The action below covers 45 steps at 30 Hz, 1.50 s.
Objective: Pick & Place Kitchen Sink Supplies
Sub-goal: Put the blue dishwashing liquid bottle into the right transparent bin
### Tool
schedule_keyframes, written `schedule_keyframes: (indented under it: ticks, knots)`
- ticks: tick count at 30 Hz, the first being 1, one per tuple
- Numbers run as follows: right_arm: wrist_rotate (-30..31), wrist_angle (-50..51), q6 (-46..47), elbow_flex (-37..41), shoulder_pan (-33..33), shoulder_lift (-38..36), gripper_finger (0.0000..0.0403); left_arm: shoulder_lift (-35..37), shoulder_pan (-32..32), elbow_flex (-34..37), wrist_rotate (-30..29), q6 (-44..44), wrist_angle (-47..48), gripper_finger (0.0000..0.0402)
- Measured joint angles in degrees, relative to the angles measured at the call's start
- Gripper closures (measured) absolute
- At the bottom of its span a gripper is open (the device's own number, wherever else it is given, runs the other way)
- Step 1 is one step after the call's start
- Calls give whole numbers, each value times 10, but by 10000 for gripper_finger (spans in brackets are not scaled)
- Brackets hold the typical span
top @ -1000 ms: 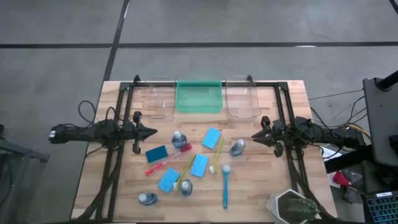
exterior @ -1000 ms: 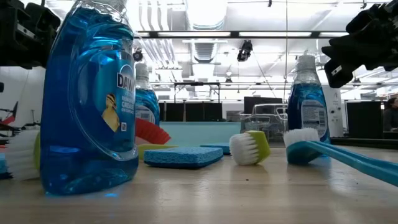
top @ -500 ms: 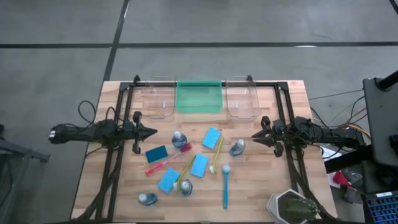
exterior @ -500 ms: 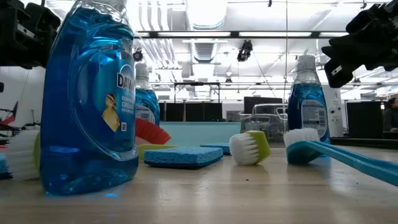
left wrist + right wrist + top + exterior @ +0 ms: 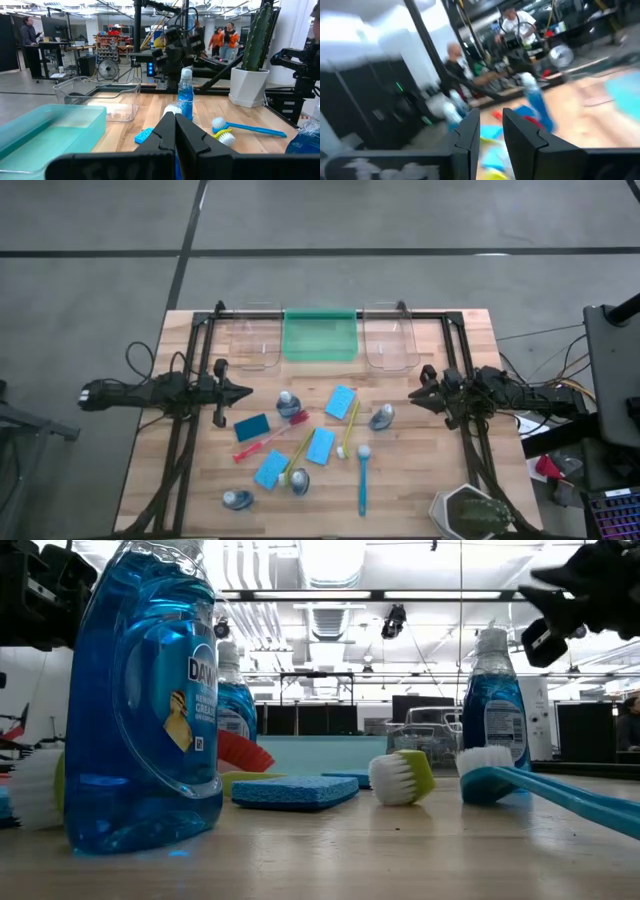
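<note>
Several blue sponges, such as one (image 5: 341,402), lie flat on the wooden table. Clear bottles of blue liquid stand among them, for instance bottle (image 5: 288,403) and bottle (image 5: 382,416). A red brush (image 5: 268,440), a yellow brush (image 5: 348,430) and a blue brush (image 5: 363,480) lie on their sides. My left gripper (image 5: 246,393) hovers shut at the left of the cluster. My right gripper (image 5: 412,397) hovers at the cluster's right, close to bottle (image 5: 382,416), its fingers (image 5: 470,131) a narrow gap apart. Neither touches anything.
Two clear bins (image 5: 250,342) (image 5: 390,340) and a green bin (image 5: 320,336) stand in a row along the far edge. A potted cactus (image 5: 470,516) sits at the near right corner. Dark frame rails (image 5: 185,430) run along both sides. People show beyond the table.
My right gripper has risen slightly; its wrist view is blurred by the motion. The left arm and all the supplies stay as they were.
</note>
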State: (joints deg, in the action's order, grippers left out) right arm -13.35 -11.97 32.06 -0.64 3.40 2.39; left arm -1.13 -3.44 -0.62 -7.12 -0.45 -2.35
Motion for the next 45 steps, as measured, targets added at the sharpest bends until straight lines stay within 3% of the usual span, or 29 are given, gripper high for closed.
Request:
schedule_keyframes:
  ticks: [5, 11, 17, 25, 31, 37, 41, 45]
  knots:
    - [35, -5, 217, -13, 1, 3, 319, 0, 0, 0, 0, 0, 0, 399]
    - [138, -8, 233, -15, 0, 19, 326, 0, 0, 0, 0, 0, 1, 399]
    - [245, -13, 320, -42, 0, 22, 341, -1, 0, 0, 0, 0, 2, 399]
    - [251, -69, 380, -110, -1, 56, 335, -1, 0, 0, 0, 0, 2, 399]
    - [258, -44, 352, -211, -1, 162, 288, -1, 0, 0, 0, 0, 2, 399]
    - [210, -22, 281, -355, -1, 294, 207, -1, 0, 0, 0, 0, 3, 399]
    - [188, 99, 237, -468, 1, 364, 151, -1, 0, 0, 0, 0, 3, 399]
    - [169, 293, 199, -581, 0, 432, 119, -1, 0, 0, 0, 0, 3, 399]
